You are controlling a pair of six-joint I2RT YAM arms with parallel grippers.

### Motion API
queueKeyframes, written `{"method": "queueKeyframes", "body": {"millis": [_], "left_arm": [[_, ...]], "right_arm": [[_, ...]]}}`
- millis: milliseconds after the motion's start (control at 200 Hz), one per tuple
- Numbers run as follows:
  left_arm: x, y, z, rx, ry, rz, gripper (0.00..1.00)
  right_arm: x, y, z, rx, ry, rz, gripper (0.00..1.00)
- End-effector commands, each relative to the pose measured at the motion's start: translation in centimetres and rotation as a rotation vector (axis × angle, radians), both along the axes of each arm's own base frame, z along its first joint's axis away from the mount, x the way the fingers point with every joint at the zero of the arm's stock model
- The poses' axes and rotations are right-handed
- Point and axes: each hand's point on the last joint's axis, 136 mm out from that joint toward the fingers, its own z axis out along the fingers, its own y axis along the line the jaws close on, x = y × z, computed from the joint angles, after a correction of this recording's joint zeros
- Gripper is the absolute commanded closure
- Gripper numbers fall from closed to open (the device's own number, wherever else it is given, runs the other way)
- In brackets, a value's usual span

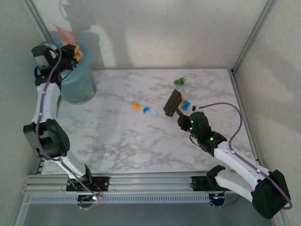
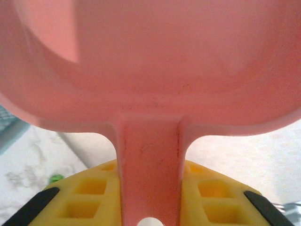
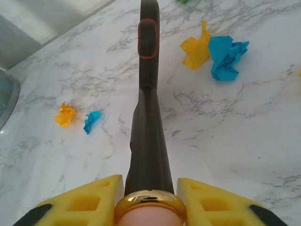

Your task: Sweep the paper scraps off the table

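Note:
Paper scraps lie on the marble table (image 1: pixel 117 141): an orange wad (image 1: pixel 136 105) and a cyan one (image 1: pixel 146 109) mid-table, a green one (image 1: pixel 179 81) farther back, and a cyan one (image 1: pixel 186 103) beside the brush head (image 1: pixel 172 103). My right gripper (image 1: pixel 182 116) is shut on the dark brush (image 3: pixel 148 117) at its gold-ringed handle, between the yellow fingers (image 3: pixel 211 202). Ahead of it lie orange (image 3: pixel 196 48) and cyan (image 3: pixel 226 56) scraps to the right, and orange (image 3: pixel 65 114) and cyan (image 3: pixel 91 121) ones to the left. My left gripper (image 1: pixel 70 51) is raised at the back left, shut on the pink dustpan (image 2: pixel 150 70) by its handle.
A teal bin (image 1: pixel 77 80) stands at the table's back left corner, under the raised dustpan. Aluminium rails (image 1: pixel 141 181) edge the table at the front and right. A green scrap (image 2: pixel 56 178) shows on the table at the back right.

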Motion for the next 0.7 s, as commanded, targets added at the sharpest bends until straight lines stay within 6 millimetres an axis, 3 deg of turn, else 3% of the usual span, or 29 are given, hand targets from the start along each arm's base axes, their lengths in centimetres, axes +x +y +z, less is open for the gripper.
{"method": "queueKeyframes", "body": {"millis": [0,150,290,496,696], "left_arm": [[-1.9,0.3,5.5,-0.070,-0.210,0.001,1.00],[-2.1,0.6,4.6,-0.089,-0.210,0.013,1.00],[-2.7,0.3,5.0,-0.062,-0.225,0.006,1.00],[-4.1,-0.9,7.6,0.057,-0.221,-0.011,1.00],[-7.9,-5.4,12.4,0.198,-0.265,-0.055,1.00]], "right_arm": [[0.5,0.8,1.2,0.016,-0.056,0.025,1.00],[0.5,1.0,1.1,0.013,-0.056,0.032,1.00],[0.4,1.1,1.2,0.008,-0.057,0.035,1.00],[0.5,1.0,1.1,0.006,-0.058,0.032,1.00],[0.4,1.2,1.2,0.013,-0.060,0.038,1.00]]}}
